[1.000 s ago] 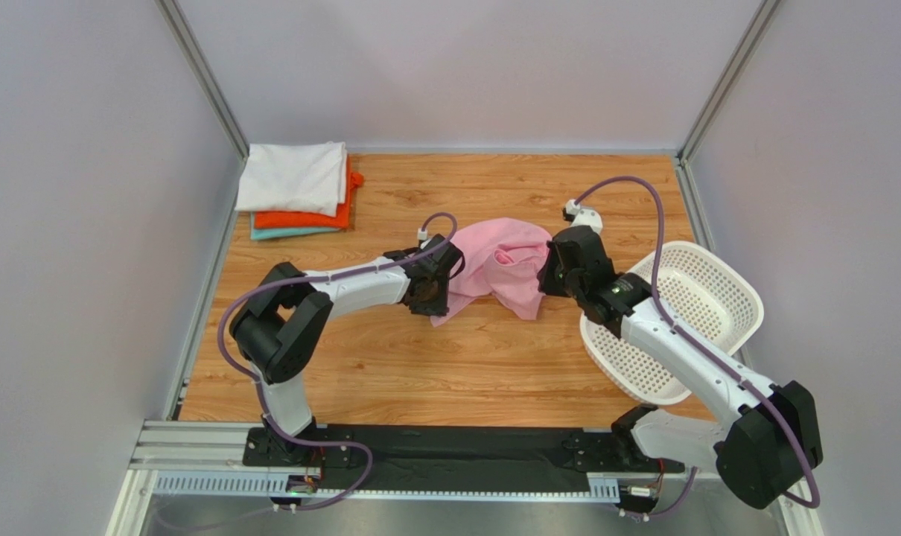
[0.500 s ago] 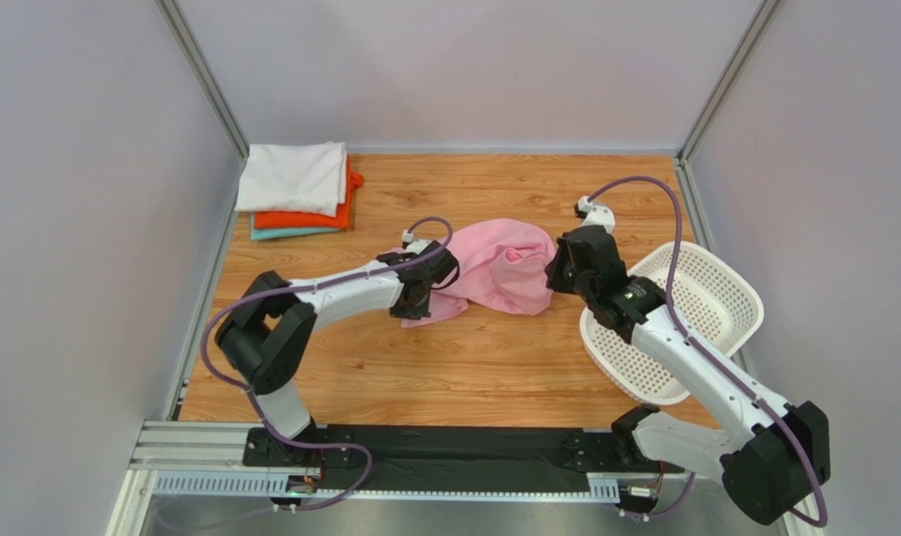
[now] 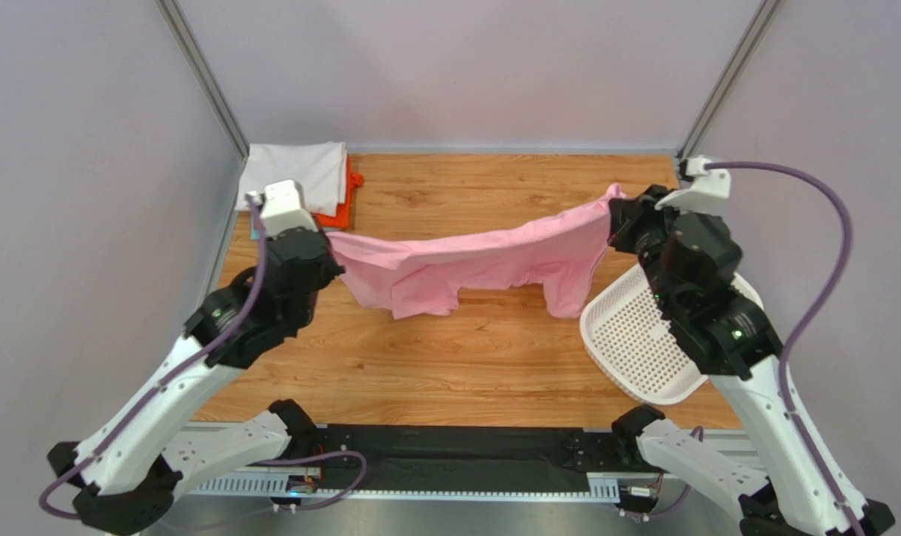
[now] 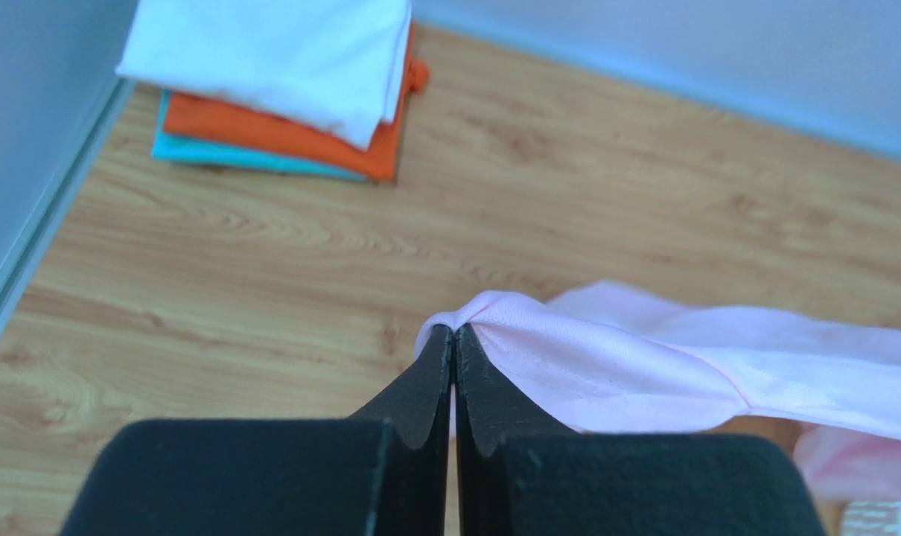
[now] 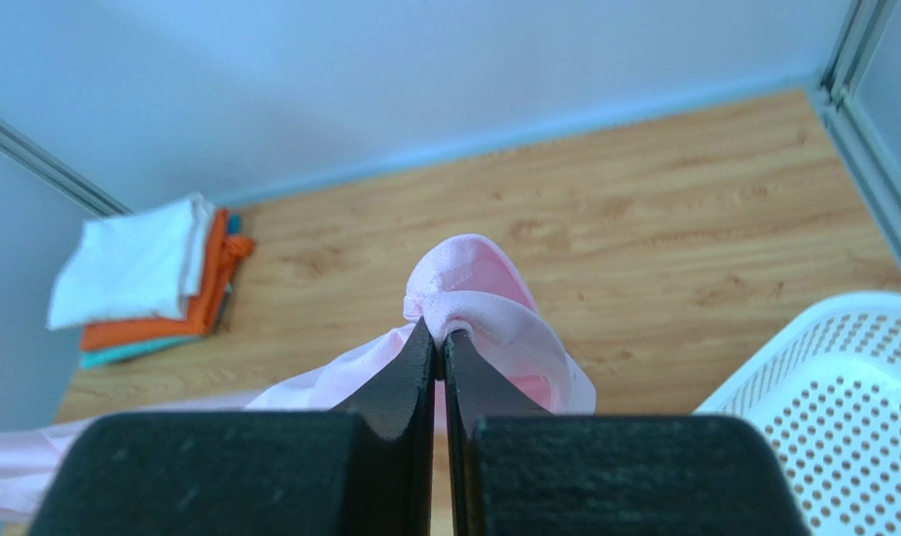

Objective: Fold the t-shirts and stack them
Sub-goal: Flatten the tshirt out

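The light pink t-shirt (image 3: pixel 466 262) hangs stretched in the air between my two grippers, sagging in the middle above the wooden table. My left gripper (image 3: pixel 334 270) is shut on its left end, seen in the left wrist view (image 4: pixel 454 333) with pink cloth (image 4: pixel 645 369) trailing right. My right gripper (image 3: pixel 619 214) is shut on its right end, seen in the right wrist view (image 5: pixel 438 331) with cloth (image 5: pixel 466 285) bunched at the tips. A stack of folded shirts, white (image 3: pixel 298 175) over orange-red (image 3: pixel 330 216) over teal (image 4: pixel 215 154), lies at the back left corner.
A white perforated basket (image 3: pixel 645 346) sits on the right side of the table, partly under my right arm; its rim shows in the right wrist view (image 5: pixel 824 380). Grey walls with metal posts (image 3: pixel 203 78) enclose the table on three sides.
Both arms have lifted and pulled apart. The pink shirt, bunched on the table between them before, is now raised and stretched out wide.
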Robot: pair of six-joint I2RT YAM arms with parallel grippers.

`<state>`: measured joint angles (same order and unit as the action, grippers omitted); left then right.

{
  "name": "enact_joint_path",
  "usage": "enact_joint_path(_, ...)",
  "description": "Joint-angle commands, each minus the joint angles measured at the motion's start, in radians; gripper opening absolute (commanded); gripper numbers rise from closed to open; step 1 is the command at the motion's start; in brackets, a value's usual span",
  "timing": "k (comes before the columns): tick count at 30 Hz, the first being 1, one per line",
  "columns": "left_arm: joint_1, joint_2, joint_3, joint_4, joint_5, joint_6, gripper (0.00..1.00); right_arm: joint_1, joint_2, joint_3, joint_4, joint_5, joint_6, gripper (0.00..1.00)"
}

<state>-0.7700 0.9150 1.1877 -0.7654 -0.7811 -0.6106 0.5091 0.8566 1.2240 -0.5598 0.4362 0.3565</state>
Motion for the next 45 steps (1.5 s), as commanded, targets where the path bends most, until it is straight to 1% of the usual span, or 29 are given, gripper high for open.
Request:
enact_joint_path(1, 0.001, -0.128, 0.108, 0.027, -0.07, 0.109, 0.0, -0.004, -0.042, 0.13, -0.006, 0.01, -0.083, 0.0)
enact_joint_path(2, 0.0, -0.152, 0.127, 0.047, -0.054, 0.161, 0.0, -0.004, -0.048, 0.155, -0.008, 0.0, -0.094, 0.0)
enact_joint_path(5, 0.001, -0.223, 0.202, 0.136, 0.064, 0.245, 0.0, -0.004, -0.06, 0.262, -0.011, -0.069, -0.106, 0.0)
enact_joint_path(6, 0.001, -0.234, 0.251, 0.147, 0.133, 0.258, 0.0, -0.004, -0.059, 0.29, -0.011, -0.129, -0.113, 0.0)
enact_joint_path(8, 0.001, -0.243, 0.309, 0.161, 0.196, 0.285, 0.0, -0.004, -0.053, 0.379, -0.02, -0.192, -0.116, 0.0)
enact_joint_path(9, 0.001, -0.235, 0.372, 0.161, 0.244, 0.31, 0.0, -0.003, -0.044, 0.437, -0.026, -0.253, -0.12, 0.0)
enact_joint_path(12, 0.001, -0.208, 0.481, 0.161, 0.281, 0.354, 0.0, -0.003, -0.021, 0.509, -0.038, -0.329, -0.131, 0.0)
enact_joint_path(14, 0.001, -0.167, 0.529, 0.158, 0.276, 0.379, 0.0, -0.004, 0.004, 0.551, -0.038, -0.35, -0.143, 0.0)
enact_joint_path(15, 0.001, -0.148, 0.568, 0.159, 0.245, 0.394, 0.0, -0.004, 0.015, 0.56, -0.038, -0.347, -0.146, 0.0)
enact_joint_path(17, 0.001, -0.09, 0.596, 0.173, 0.195, 0.422, 0.0, -0.004, 0.041, 0.565, -0.032, -0.33, -0.152, 0.0)
enact_joint_path(18, 0.001, -0.046, 0.616, 0.187, 0.122, 0.434, 0.0, -0.004, 0.048, 0.554, 0.001, -0.298, -0.154, 0.0)
enact_joint_path(20, 0.001, 0.011, 0.641, 0.19, 0.053, 0.446, 0.0, -0.004, 0.083, 0.526, 0.017, -0.26, -0.177, 0.0)
enact_joint_path(21, 0.001, 0.068, 0.644, 0.204, 0.004, 0.452, 0.0, -0.004, 0.099, 0.522, 0.02, -0.208, -0.182, 0.0)
enact_joint_path(23, 0.003, 0.123, 0.642, 0.228, -0.026, 0.485, 0.0, -0.004, 0.16, 0.513, 0.027, -0.169, -0.206, 0.0)
enact_joint_path(24, 0.024, 0.186, 0.647, 0.242, -0.044, 0.489, 0.0, -0.006, 0.186, 0.511, 0.035, -0.131, -0.214, 0.0)
enact_joint_path(26, 0.089, 0.249, 0.688, 0.216, -0.002, 0.437, 0.0, -0.029, 0.261, 0.514, 0.043, -0.111, -0.232, 0.0)
enact_joint_path(27, 0.179, 0.312, 0.705, 0.181, 0.091, 0.41, 0.0, -0.047, 0.286, 0.519, 0.055, -0.126, -0.228, 0.0)
enact_joint_path(28, 0.222, 0.343, 0.723, 0.173, 0.148, 0.384, 0.0, -0.108, 0.309, 0.522, 0.064, -0.152, -0.225, 0.0)
enact_joint_path(29, 0.256, 0.375, 0.749, 0.187, 0.223, 0.368, 0.0, -0.142, 0.34, 0.522, 0.076, -0.221, -0.197, 0.0)
enact_joint_path(30, 0.291, 0.439, 0.766, 0.204, 0.252, 0.394, 0.0, -0.177, 0.393, 0.541, 0.093, -0.264, -0.185, 0.0)
enact_joint_path(31, 0.296, 0.471, 0.788, 0.221, 0.269, 0.416, 0.0, -0.246, 0.427, 0.555, 0.1, -0.313, -0.176, 0.0)
enact_joint_path(32, 0.301, 0.505, 0.862, 0.224, 0.285, 0.449, 0.0, -0.276, 0.456, 0.572, 0.107, -0.389, -0.162, 0.0)
enact_joint_path(34, 0.304, 0.596, 0.952, 0.224, 0.305, 0.475, 0.0, -0.329, 0.528, 0.652, 0.116, -0.454, -0.142, 0.0)
enact_joint_path(35, 0.304, 0.62, 1.045, 0.225, 0.31, 0.503, 0.0, -0.336, 0.544, 0.682, 0.115, -0.474, -0.14, 0.0)
enact_joint_path(38, 0.307, 0.694, 1.211, 0.235, 0.324, 0.541, 0.0, -0.353, 0.579, 0.793, 0.109, -0.499, -0.148, 0.0)
enact_joint_path(40, 0.308, 0.7, 1.239, 0.259, 0.327, 0.578, 0.0, -0.357, 0.572, 0.839, 0.08, -0.505, -0.143, 0.0)
enact_joint_path(43, 0.31, 0.641, 1.187, 0.302, 0.339, 0.595, 0.0, -0.356, 0.518, 0.813, 0.069, -0.517, -0.162, 0.0)
enact_joint_path(44, 0.31, 0.615, 1.108, 0.32, 0.347, 0.595, 0.0, -0.357, 0.504, 0.771, 0.066, -0.527, -0.168, 0.0)
enact_joint_path(45, 0.31, 0.551, 1.045, 0.343, 0.347, 0.594, 0.0, -0.356, 0.489, 0.746, 0.039, -0.527, -0.168, 0.0)
